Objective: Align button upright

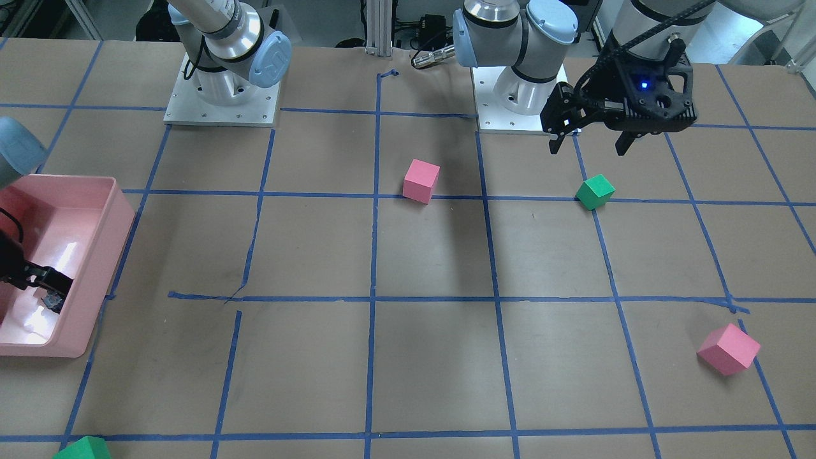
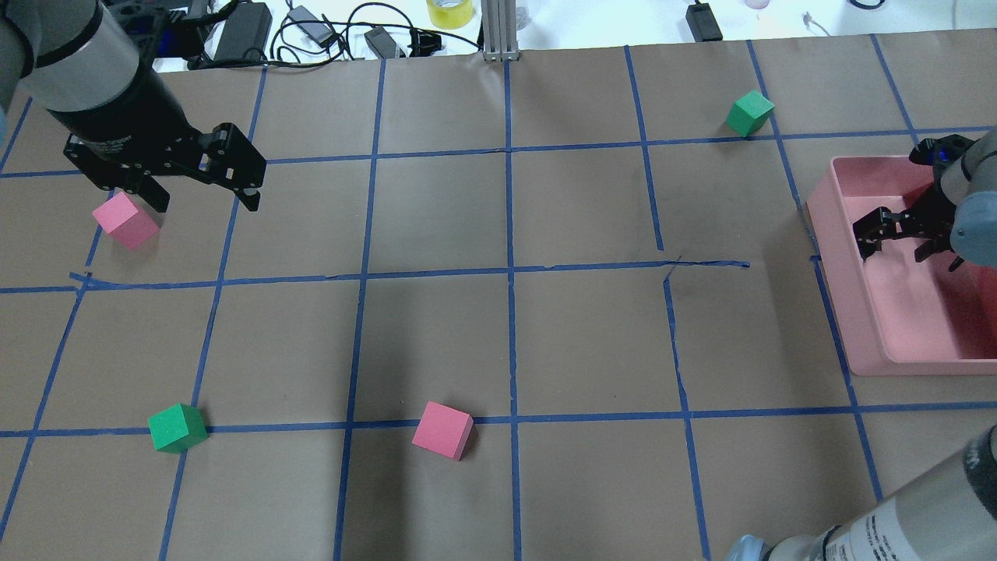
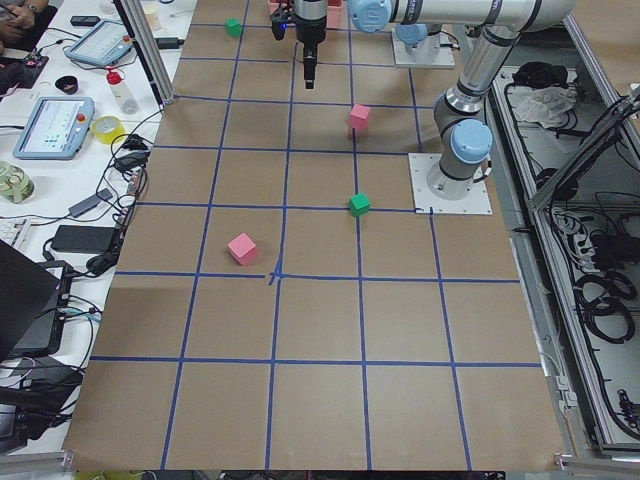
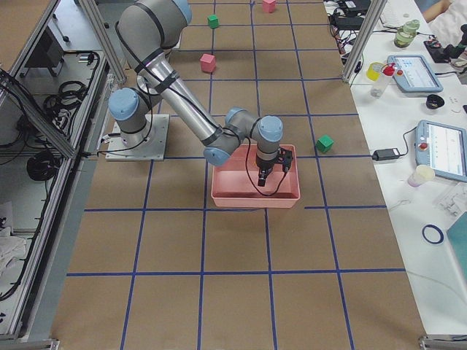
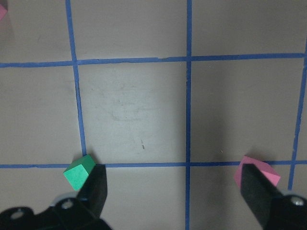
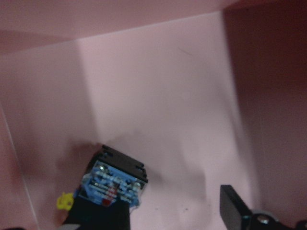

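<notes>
The button (image 6: 115, 179) lies on its side on the floor of the pink bin (image 6: 144, 28), blue-grey body up, yellow cap (image 6: 63, 201) pointing left. My right gripper (image 6: 165, 218) is open low inside the bin. One of its fingers (image 6: 96, 215) is right at the button and the other stands well apart. In the front-facing view the button (image 1: 52, 299) is a small dark speck at the right gripper (image 1: 38, 280) in the bin (image 1: 121, 217). My left gripper (image 2: 199, 195) is open and empty, hovering above the table far from the bin.
A pink cube (image 2: 125, 220) sits on the table to the robot's left. A green cube (image 2: 177, 428) and another pink cube (image 2: 442, 430) lie near the robot's side. A green cube (image 2: 750, 113) lies beyond the bin (image 2: 841, 257). Blue tape lines grid the brown table.
</notes>
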